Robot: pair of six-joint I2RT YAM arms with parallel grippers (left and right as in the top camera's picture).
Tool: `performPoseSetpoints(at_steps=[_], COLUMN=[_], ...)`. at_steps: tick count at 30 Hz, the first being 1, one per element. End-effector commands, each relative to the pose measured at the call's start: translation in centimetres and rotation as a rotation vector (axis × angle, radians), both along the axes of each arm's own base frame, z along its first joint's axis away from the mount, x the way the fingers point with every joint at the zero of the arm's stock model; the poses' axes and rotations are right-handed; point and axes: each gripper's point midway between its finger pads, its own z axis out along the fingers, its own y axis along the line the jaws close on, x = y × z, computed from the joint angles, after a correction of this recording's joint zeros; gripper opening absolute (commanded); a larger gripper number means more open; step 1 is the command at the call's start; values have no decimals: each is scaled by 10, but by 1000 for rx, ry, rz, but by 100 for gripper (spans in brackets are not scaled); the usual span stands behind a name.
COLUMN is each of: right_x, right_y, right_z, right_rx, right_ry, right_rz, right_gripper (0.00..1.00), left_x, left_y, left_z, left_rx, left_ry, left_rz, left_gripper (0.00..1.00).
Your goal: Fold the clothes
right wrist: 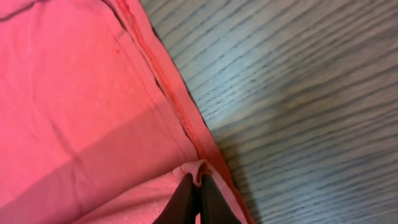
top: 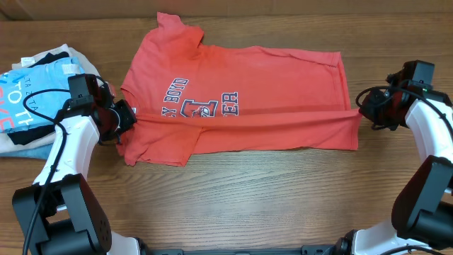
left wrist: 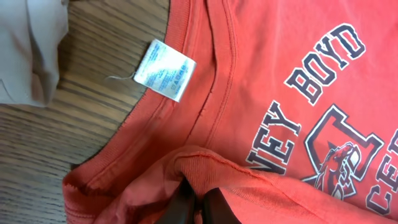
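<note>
The coral-red T-shirt [top: 241, 92] lies spread across the middle of the wooden table [top: 269, 205], collar toward 9 o'clock and hem toward 3 o'clock, with one sleeve reaching up toward 12 o'clock. Its navy-and-white lettering [top: 202, 106] faces up, partly covered by a fold. A taut ridge of cloth runs across the shirt from one gripper to the other.

The left gripper [top: 122, 120] sits at the shirt's 9 o'clock edge. In the left wrist view its jaws are closed tight on a bunched pinch of red fabric just beside the collar, with a white label [left wrist: 165, 70] sewn into the collar toward 11 o'clock and beige cloth [left wrist: 31, 43] at the far 10 o'clock corner.

The right gripper [top: 364, 110] is at the shirt's 3 o'clock edge. Its wrist view shows the jaws pressed together on a small fold of the hem.

A pile of folded garments [top: 32, 138], a light blue tee [top: 35, 99] on top, rests at the table's 9 o'clock side, near the left gripper.
</note>
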Motion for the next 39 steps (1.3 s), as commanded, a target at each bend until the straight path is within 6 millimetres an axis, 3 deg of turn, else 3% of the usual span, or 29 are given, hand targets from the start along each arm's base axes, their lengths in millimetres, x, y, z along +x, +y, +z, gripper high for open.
performPoseSetpoints(at_steps=[1,22,25,29,33,39], right_x=[3,25,25,25,18,-18], right_y=[6,10,10,10,12,16], right_z=[-12,-8,-8,-8,-11,-28], right_rx=[-1,-26,-26,-26,-18,-5], right_ry=[20,-61,-60,-59,-32,120], right_rz=[20,46,46,46,47,37], right_gripper=[9,11,17,18,20,22], left_x=[0,6,6,6,6,3], left_y=[4,7,7,7,6,6], left_z=[-5,-6,-6,-6,-6,-8], left_rx=[15,22,22,22,22,19], left_ry=[13,-7,-7,-7,-7,7], left_rz=[29,33,32,32,32,32], left_gripper=[4,5,5,6,6,6])
